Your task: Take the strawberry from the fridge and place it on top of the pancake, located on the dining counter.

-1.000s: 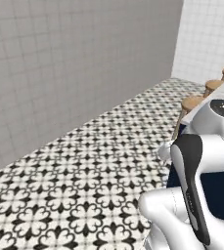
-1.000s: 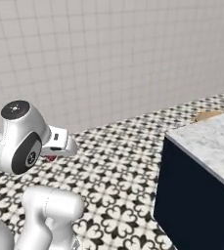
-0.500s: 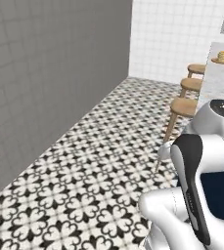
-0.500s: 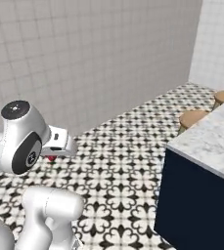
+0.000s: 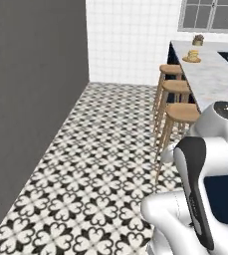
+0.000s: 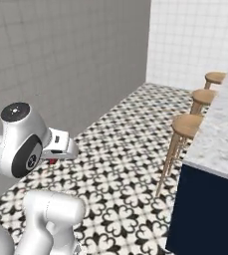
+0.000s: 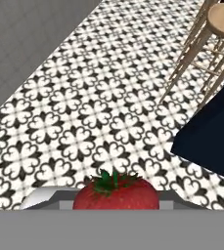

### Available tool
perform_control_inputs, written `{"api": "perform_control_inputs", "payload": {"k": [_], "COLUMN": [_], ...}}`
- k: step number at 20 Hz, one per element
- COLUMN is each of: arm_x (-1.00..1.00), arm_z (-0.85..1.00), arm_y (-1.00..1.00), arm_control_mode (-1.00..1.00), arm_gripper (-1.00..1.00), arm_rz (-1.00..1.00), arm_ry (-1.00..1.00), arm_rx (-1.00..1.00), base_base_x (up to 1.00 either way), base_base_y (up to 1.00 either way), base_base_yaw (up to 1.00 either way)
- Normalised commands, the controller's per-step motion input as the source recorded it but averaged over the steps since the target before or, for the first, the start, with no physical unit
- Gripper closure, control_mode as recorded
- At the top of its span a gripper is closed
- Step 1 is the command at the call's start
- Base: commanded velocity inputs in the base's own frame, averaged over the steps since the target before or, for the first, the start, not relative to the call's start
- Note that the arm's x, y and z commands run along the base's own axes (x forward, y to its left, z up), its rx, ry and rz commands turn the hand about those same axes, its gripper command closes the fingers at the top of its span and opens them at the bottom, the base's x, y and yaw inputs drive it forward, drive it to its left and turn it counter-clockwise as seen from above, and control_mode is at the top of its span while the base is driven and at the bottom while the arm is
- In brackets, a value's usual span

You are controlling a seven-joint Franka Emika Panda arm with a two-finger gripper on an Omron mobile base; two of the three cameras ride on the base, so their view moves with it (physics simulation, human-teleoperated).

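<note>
in the left base view the pancake [image 5: 192, 56] sat on its plate far down the dining worktop [image 5: 210, 74], with three wooden stools [image 5: 181, 113] lined along the near side. the robot was well apart from it, so the long carry was the main risk: a jolt or sharp turn of the base could shake the berry loose.

in the right base view the hand [image 6: 60, 149] hung low beside the arm, over the patterned floor [image 6: 120, 164], and a speck of red showed beneath it. the nearest stool [image 6: 187, 125] stood between the robot and the worktop edge; a careless swing could clip it.

in the hand view the strawberry [image 7: 116, 193] sat gripped between the fingers, spread wide around it. only the floor lay below, so a slip would send it rolling away.
</note>
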Motion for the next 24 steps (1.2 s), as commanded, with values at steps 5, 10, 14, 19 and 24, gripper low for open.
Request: {"api": "perform_control_inputs", "payload": {"k": [5,10,14,19,24], "arm_x": [0.0,0.0,0.0,0.0,0.0], "arm_z": [0.0,0.0,0.0,0.0,0.0], "arm_y": [0.0,0.0,0.0,0.0,0.0], "arm_control_mode": [1.0,1.0,1.0,1.0,1.0], "arm_gripper": [1.0,1.0,1.0,1.0,1.0], "arm_rz": [0.0,0.0,0.0,0.0,0.0], "arm_ry": [0.0,0.0,0.0,0.0,0.0], "arm_rx": [0.0,0.0,0.0,0.0,0.0], "base_base_x": [1.0,1.0,1.0,1.0,1.0], "base_base_y": [0.89,0.91,0.97,0.97,0.96], "base_base_yaw": [-0.49,-0.48,-0.48,-0.48,-0.48]}}
